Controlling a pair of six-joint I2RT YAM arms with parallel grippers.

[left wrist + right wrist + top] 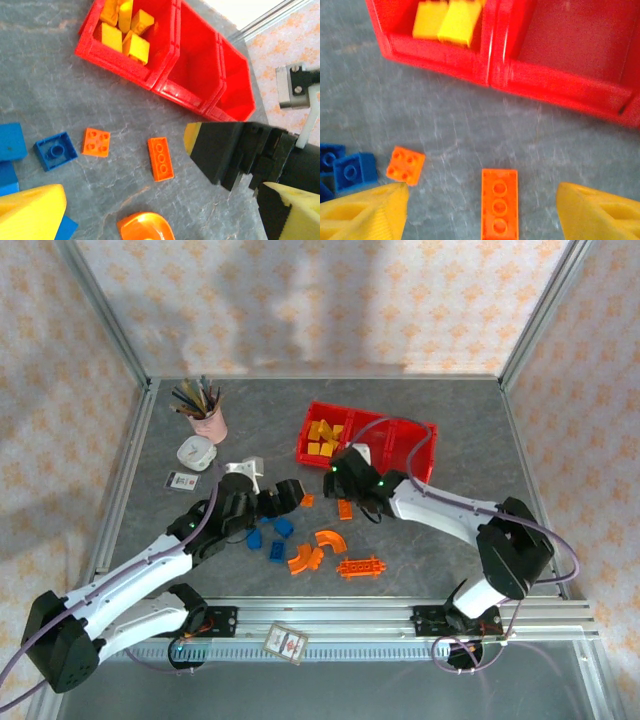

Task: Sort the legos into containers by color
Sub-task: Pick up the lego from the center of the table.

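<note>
The red tray (420,455) (195,65) (560,82) of three compartments stands at the back right, with yellow legos (322,438) (125,30) (447,20) in its left one. My right gripper (345,495) (482,192) hangs open just above a flat orange brick (345,508) (500,202) (161,158), one finger on each side, not touching it. My left gripper (290,495) (162,192) is open over an orange arch (145,227), holding nothing. A small orange square (307,500) (96,142) (406,165) and blue bricks (276,538) (55,150) (352,170) lie to the left.
More orange arches (318,548) and a long studded orange piece (361,567) lie nearer the front edge. A pink cup of pencils (208,422), a white object (196,453) and a small card (182,480) sit at the back left. The two grippers are close together.
</note>
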